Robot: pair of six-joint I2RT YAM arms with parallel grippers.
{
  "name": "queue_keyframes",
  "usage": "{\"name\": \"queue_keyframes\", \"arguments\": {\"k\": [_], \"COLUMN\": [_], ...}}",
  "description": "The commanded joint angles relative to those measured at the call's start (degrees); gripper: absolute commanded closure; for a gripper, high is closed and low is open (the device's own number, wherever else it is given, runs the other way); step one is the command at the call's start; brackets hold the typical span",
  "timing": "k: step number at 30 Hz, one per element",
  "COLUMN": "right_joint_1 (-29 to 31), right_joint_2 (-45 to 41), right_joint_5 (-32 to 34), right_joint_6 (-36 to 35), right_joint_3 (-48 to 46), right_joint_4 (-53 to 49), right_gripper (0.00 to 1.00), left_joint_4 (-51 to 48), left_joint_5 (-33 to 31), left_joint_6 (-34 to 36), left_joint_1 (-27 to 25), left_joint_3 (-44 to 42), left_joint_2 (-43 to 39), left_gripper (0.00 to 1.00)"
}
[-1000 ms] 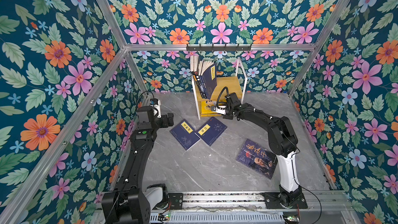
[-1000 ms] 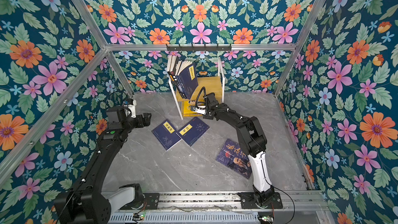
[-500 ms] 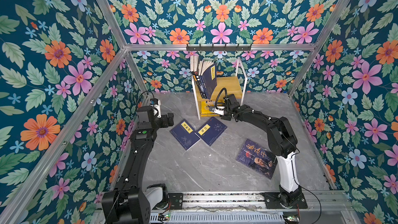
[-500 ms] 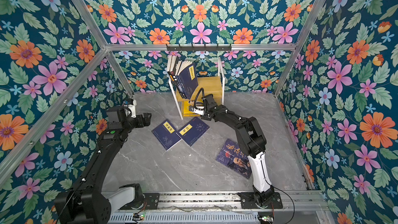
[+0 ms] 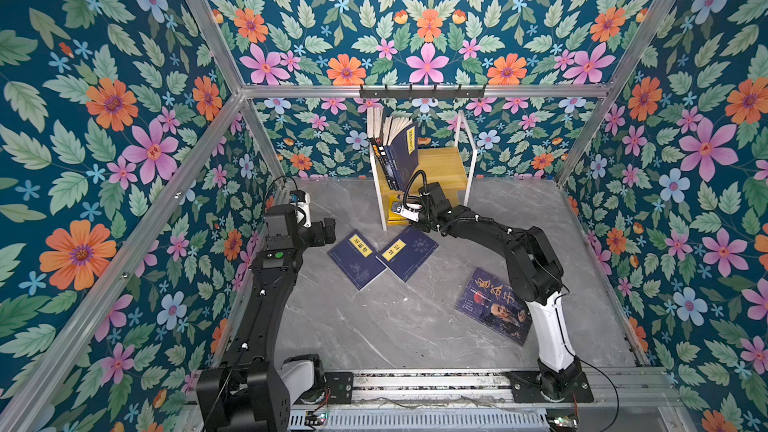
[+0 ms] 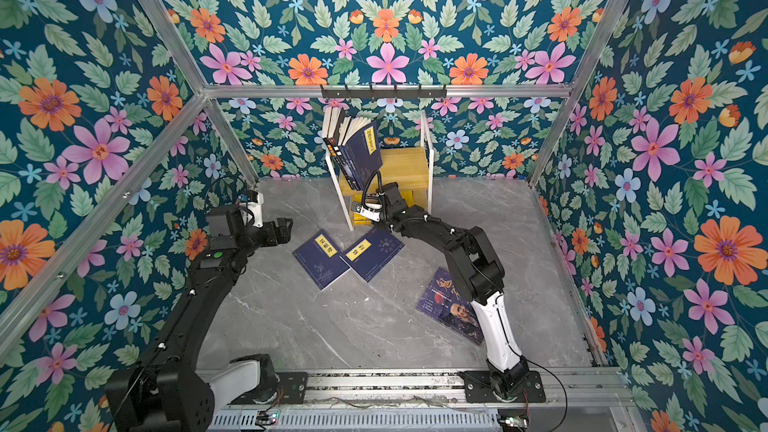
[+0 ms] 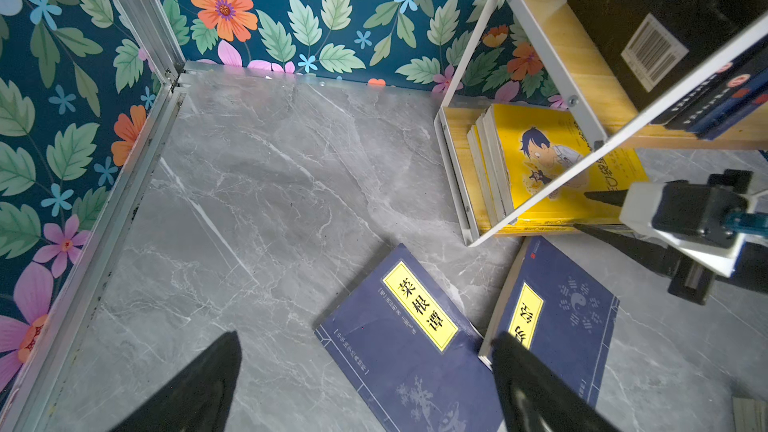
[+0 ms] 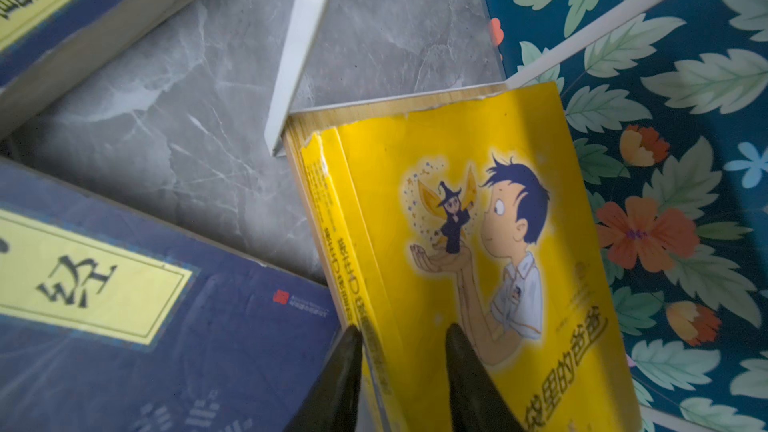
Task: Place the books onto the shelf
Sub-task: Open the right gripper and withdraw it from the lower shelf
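The right gripper (image 8: 401, 330) has its jaws narrowly apart around the spine edge of a bright yellow paperback with a cartoon boy (image 8: 478, 168); whether they press it I cannot tell. This book lies flat, stacked with other yellow ones, on the lower board of the light wooden shelf in a white metal frame (image 5: 440, 164). The upper board carries leaning navy books (image 5: 397, 151) and a black book (image 7: 648, 2). The left gripper (image 7: 365, 336) is spread wide above the grey marble floor (image 5: 374, 334), near two flat navy paperbacks with yellow labels (image 5: 359, 259). Only the top views show the dark purple book with a bearded man (image 5: 492, 305) lying by the right arm (image 5: 519, 251); the left wrist view alone shows the black book's barcode (image 7: 652, 51).
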Motion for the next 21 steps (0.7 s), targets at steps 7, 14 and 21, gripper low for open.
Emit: {"name": "queue_keyframes", "arguments": {"k": [7, 14, 21], "right_joint_1": [0.85, 0.86, 0.87], "right_joint_2": [3.10, 4.86, 5.57], "right_joint_5": [-1.11, -0.81, -0.61], "right_joint_6": [1.89, 2.12, 2.54], "right_joint_3": [4.17, 6.47, 7.92], "right_joint_4": [0.51, 0.22, -0.26], "right_gripper": [0.61, 0.66, 0.71], "left_joint_4": [1.32, 1.39, 1.24], "left_joint_5": [0.23, 0.36, 0.11], "left_joint_6": [0.53, 0.44, 0.70], "left_joint_1": [0.08, 0.09, 0.09], "left_joint_3": [-0.17, -0.20, -0.10], "left_joint_2": [-0.20, -0.10, -0.17], "left_gripper": [0.04, 0.04, 0.04]}}
